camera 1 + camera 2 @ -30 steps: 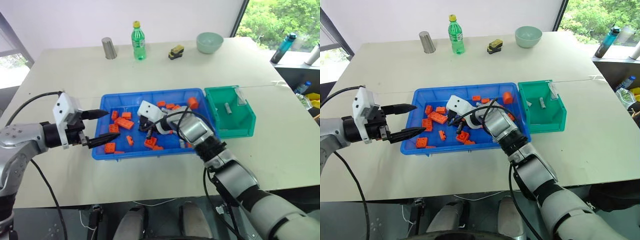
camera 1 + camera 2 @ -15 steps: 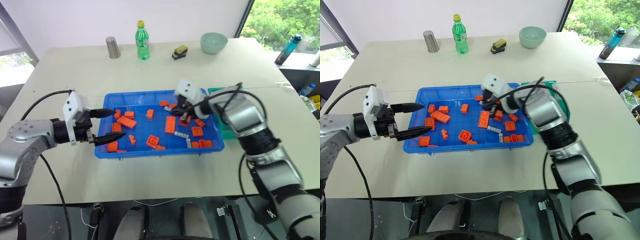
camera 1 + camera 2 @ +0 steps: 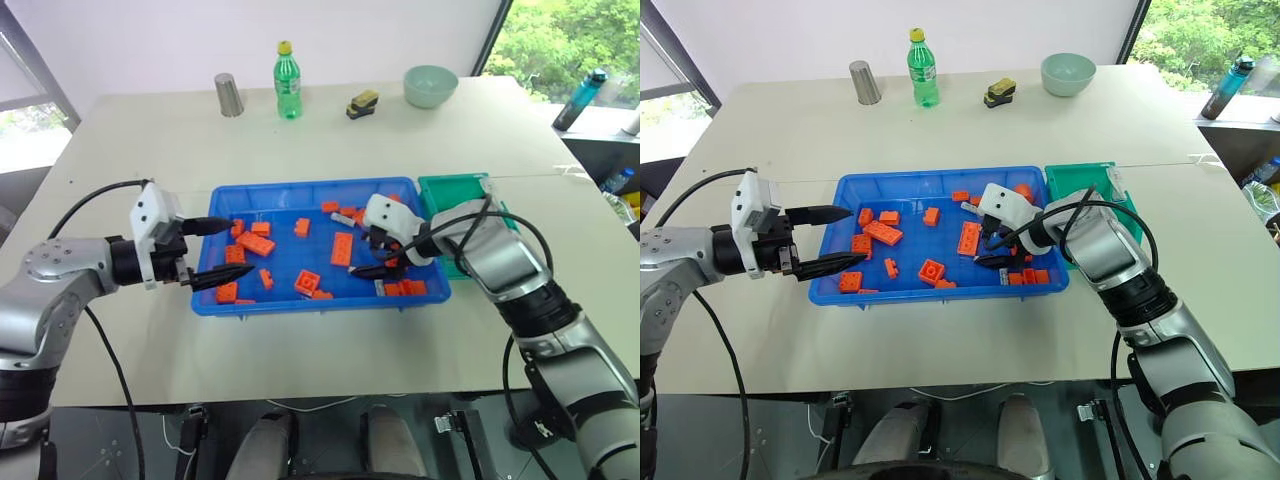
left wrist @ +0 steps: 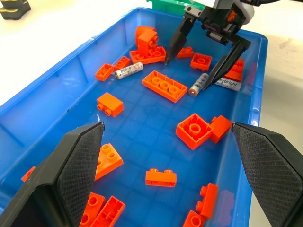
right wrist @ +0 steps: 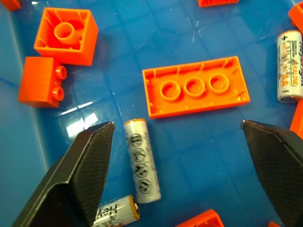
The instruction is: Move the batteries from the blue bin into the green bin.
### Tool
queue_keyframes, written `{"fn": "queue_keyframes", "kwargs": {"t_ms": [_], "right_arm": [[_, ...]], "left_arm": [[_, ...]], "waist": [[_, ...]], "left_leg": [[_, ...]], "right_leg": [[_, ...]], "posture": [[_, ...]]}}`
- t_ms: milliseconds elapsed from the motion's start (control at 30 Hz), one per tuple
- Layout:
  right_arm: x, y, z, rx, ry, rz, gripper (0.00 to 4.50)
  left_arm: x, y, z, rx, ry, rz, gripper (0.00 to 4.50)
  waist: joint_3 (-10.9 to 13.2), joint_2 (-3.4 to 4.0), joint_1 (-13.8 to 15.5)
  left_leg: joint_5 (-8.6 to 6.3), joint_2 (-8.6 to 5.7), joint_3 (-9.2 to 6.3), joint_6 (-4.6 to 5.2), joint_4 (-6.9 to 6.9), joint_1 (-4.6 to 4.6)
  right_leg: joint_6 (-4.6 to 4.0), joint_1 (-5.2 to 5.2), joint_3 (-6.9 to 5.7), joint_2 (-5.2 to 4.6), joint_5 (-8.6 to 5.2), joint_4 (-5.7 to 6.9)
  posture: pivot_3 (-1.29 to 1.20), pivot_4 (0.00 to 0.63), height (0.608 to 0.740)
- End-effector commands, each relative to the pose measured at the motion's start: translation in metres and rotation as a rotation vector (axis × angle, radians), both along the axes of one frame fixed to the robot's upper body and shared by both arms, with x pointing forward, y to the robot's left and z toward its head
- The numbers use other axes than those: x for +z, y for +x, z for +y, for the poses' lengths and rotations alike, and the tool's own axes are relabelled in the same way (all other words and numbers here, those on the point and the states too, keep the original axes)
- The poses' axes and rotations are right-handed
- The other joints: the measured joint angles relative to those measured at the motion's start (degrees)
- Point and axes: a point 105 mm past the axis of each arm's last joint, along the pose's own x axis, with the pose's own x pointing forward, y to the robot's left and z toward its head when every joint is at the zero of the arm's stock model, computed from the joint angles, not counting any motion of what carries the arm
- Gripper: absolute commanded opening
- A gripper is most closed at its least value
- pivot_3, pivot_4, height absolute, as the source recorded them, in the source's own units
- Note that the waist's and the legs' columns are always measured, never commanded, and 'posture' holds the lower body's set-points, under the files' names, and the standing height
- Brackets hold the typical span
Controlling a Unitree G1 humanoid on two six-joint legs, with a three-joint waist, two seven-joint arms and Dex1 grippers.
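L gripper [image 3: 215, 252] is hovering at the left end of the blue bin [image 3: 300, 189], fingers spread wide, holding nothing. It's sitting just over the rim, above a few orange bricks [image 3: 255, 243], not touching them as far as I can tell.

Moving right: the blue bin's middle is carrying scattered orange bricks, incl. a long flat brick [image 5: 195, 92]. Batteries are lying toward the right end. One battery [image 4: 128, 72] is resting near the far wall, and another battery [image 5: 141, 160] is lying on the bin floor between the R gripper's fingers, w/ a third battery [image 5: 115, 213] just beside it, end nearly touching. The first battery [image 5: 289, 65] is lying off past the long flat brick.

R gripper [image 3: 995, 245] is hanging over that right end, jaws standing wide apart, empty, tips pointing down into the bin.

Far right: the green bin [image 3: 440, 189] is sitting against the blue bin's right end, mostly hidden behind the R arm; can't tell what's inside it.

Risks, as I'm judging them: the two close batteries are lying nearly end to end, so closing could be pinching both or squirting one away since they roll. The long flat brick is sitting near enough that a finger could be catching its edge and shoving it. Fingertips coming down too hard could be skidding on the slick floor.
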Motion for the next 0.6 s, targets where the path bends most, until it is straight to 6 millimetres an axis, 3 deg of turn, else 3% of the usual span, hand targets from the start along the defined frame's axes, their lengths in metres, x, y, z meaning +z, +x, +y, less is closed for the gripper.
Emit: {"fn": "queue_keyframes", "kwargs": {"t_ms": [33,233,600], "right_arm": [[0.022,0.001,0.002,0.013,0.015,-0.068,4.12],[0.033,-0.003,-0.006,0.064,-0.020,-0.077,4.12],[0.018,-0.002,-0.012,0.168,-0.155,-0.071,4.12]], "left_arm": [[0.008,-0.001,-0.006,-0.032,0.007,-0.036,4.50],[0.007,0.000,-0.014,-0.058,-0.008,-0.037,4.50],[0.003,-0.006,-0.026,-0.108,-0.018,-0.029,4.50]], "waist": [[0.00,0.00,-0.03],[0.00,0.00,0.06],[0.00,0.00,-0.12]], "left_leg": [[0.00,0.00,0.00,0.00,0.00,0.00],[0.00,0.01,0.00,0.00,0.01,0.00],[0.00,0.03,0.02,0.00,-0.01,-0.01]], "right_leg": [[0.00,0.01,0.00,0.01,0.00,-0.01],[0.00,0.03,-0.01,0.01,0.00,-0.05],[0.00,0.02,-0.01,0.03,0.00,-0.08]], "posture": [[0.00,0.150,0.727],[0.00,0.150,0.727],[0.00,0.150,0.727]]}}
